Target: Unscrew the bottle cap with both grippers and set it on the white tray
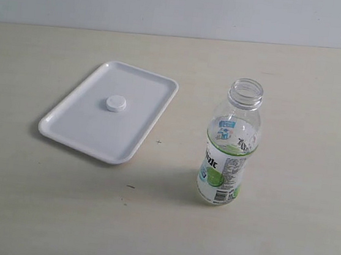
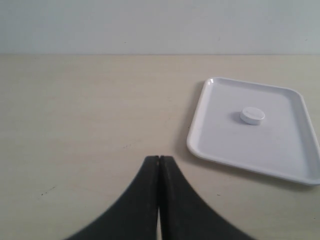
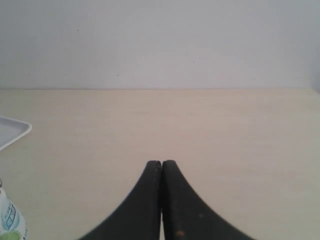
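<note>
While lying flat on the white tray, bottle cap: sitting well ahead of the left fingers.
Left gripper: pressing tips together, holding nothing.
Right gripper: doing the same.
Bottle: standing open near the right fingers, mostly cut off there.
Doing it well: seeming done, so steering clear of everything.
Arms: not showing from afar.

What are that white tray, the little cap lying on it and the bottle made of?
The white tray looks like smooth, slightly glossy plastic: even colour, with a moulded rounded rim. The bottle cap seems to be similar opaque white plastic. The bottle appears to be clear plastic, with see-through walls and soft highlights.
</note>
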`<move>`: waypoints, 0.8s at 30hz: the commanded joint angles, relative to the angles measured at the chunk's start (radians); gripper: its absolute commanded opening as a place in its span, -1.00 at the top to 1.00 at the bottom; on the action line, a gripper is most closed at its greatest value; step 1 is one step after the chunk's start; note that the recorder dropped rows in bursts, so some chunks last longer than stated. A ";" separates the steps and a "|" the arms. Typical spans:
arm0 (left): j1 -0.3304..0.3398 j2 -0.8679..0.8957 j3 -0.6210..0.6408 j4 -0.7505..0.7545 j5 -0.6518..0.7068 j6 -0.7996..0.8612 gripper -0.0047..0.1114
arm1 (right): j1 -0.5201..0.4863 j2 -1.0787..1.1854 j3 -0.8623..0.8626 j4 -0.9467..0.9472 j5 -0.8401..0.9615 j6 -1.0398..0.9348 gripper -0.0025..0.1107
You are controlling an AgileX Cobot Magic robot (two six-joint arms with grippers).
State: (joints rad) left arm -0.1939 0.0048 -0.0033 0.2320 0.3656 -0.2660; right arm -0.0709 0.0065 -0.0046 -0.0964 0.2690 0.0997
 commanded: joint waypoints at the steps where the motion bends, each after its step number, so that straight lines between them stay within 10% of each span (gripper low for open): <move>1: 0.001 -0.005 0.003 0.001 -0.005 0.001 0.92 | -0.012 -0.006 0.005 -0.006 0.033 0.090 0.96; 24: 0.001 -0.005 0.003 0.001 -0.005 0.001 0.92 | -0.012 -0.006 0.005 -0.004 0.025 0.097 0.96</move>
State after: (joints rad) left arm -0.1939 0.0048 -0.0033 0.2320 0.3656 -0.2660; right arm -0.0778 0.0065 -0.0046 -0.0986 0.3011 0.1961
